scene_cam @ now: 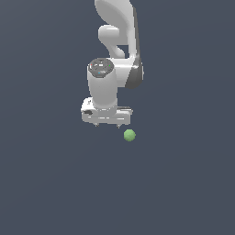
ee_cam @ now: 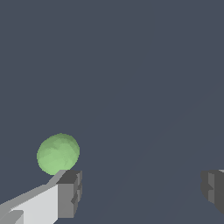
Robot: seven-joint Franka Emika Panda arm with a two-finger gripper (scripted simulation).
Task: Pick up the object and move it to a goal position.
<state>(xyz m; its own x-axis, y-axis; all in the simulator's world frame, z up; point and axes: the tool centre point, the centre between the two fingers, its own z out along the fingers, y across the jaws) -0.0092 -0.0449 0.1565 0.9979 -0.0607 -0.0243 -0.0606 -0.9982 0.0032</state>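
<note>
A small bright-green ball lies on the dark grey floor, just below and toward the exterior view's right of my white gripper. The gripper hangs above the floor and points down, and its two short fingertips show under the hand. In the wrist view the ball sits just beyond one grey fingertip, outside the gap between the fingers. The other fingertip is far across the picture, so the gripper is open and empty.
The white arm reaches down from the top of the exterior view. A plain dark grey floor lies all round.
</note>
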